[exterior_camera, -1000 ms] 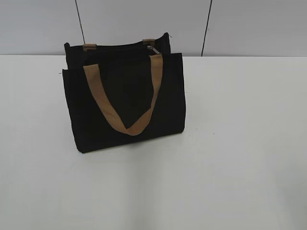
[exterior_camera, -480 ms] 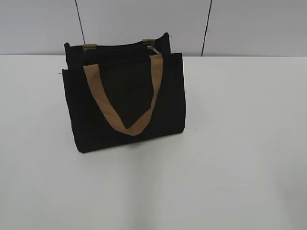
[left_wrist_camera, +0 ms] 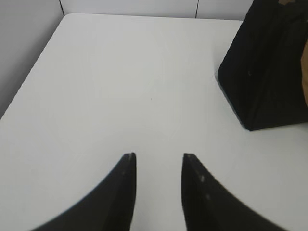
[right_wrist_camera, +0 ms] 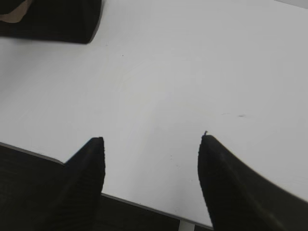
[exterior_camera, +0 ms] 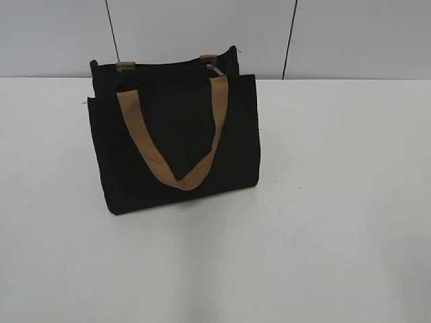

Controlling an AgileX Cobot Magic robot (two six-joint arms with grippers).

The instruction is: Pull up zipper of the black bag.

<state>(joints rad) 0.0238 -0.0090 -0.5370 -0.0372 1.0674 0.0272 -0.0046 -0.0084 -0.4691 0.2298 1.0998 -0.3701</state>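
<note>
Only the exterior view shows the black bag whole: a boxy fabric tote standing upright on the white table, with a tan webbing strap handle hanging in a V down its front face and the ends of a second strap showing at the back edge. That view alone shows the zipper, a dark line along the top opening, with its small silvery pull tab sitting near the right end; neither tool appears there. The left wrist view shows the left tool with its two smooth, dark, tapering fingers parted and nothing between them, over bare table; the bag's matte black lower corner stands ahead and to that tool's right, well apart. The right wrist view shows the right tool spread wide, its ribbed fingers empty, hanging over the near table edge; a bottom corner of the bag lies far ahead to its left.
</note>
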